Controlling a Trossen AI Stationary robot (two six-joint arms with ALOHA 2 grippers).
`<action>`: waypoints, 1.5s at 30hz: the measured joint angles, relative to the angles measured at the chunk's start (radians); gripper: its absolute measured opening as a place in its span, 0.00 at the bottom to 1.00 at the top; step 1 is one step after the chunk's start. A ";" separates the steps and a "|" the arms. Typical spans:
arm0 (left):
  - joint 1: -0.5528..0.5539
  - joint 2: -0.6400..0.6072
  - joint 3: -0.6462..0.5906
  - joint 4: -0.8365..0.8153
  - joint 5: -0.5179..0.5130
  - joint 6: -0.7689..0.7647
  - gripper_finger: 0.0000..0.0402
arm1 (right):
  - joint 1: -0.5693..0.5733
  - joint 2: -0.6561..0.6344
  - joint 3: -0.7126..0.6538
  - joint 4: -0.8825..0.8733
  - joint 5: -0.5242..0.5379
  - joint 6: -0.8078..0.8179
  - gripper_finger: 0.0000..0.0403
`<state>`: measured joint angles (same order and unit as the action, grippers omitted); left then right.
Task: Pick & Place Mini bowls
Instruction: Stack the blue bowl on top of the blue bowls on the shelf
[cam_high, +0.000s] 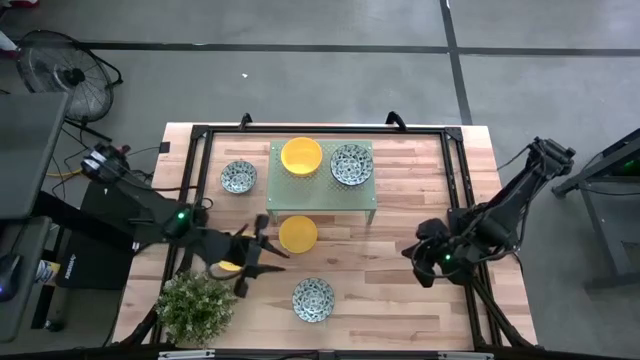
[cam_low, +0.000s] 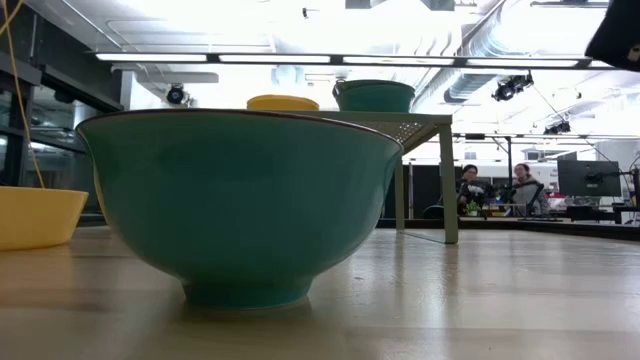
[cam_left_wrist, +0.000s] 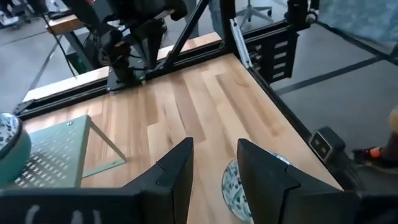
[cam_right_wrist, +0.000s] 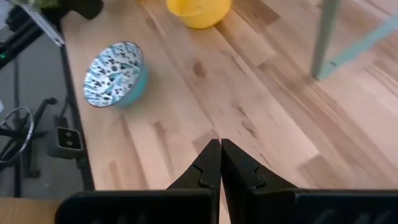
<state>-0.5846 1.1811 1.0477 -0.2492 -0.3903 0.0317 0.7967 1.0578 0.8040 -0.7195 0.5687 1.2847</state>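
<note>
Counter (cam_high: 400, 290) is pale wood planks, visible grain, smooth satin finish. Patterned bowl (cam_low: 240, 200) looks glazed ceramic, glossy teal outside; yellow bowls (cam_high: 298, 234) same smooth gloss. Stand (cam_high: 360, 195) is perforated sheet metal, matt pale green paint; gripper fingers (cam_right_wrist: 211, 165) look matt black plastic.

The pale green perforated stand (cam_high: 322, 186) is the landmark. On top of it sit a plain bright yellow bowl (cam_high: 301, 156) and a white bowl with a dense blue-green pattern (cam_high: 351, 164). Another patterned bowl (cam_high: 238, 177), white inside with blue-green speckling, lies just beside the stand on the light wood table (cam_high: 400, 270). A second yellow bowl (cam_high: 297, 234) lies just in front of the stand's front edge. Farther in front of the stand is a third patterned bowl (cam_high: 313, 299), its outside plain teal in the low view. A leafy green plant (cam_high: 195, 307) stands near it. Both arms are dark, almost black.
</note>
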 joint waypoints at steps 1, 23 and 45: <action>0.013 0.011 0.000 0.013 0.009 -0.003 0.30 | 0.002 -0.004 0.000 -0.027 -0.002 0.023 0.00; 0.056 0.136 0.000 -0.082 0.055 -0.605 0.30 | 0.000 -0.033 0.000 -0.595 -0.185 0.370 0.00; 0.055 0.343 0.001 -0.002 0.146 -1.006 0.30 | 0.001 -0.090 0.000 -0.677 -0.121 0.285 0.00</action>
<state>-0.5297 1.5242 1.0485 -0.2514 -0.2440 -0.9741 0.7975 0.9681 0.8040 -1.3961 0.4478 1.5695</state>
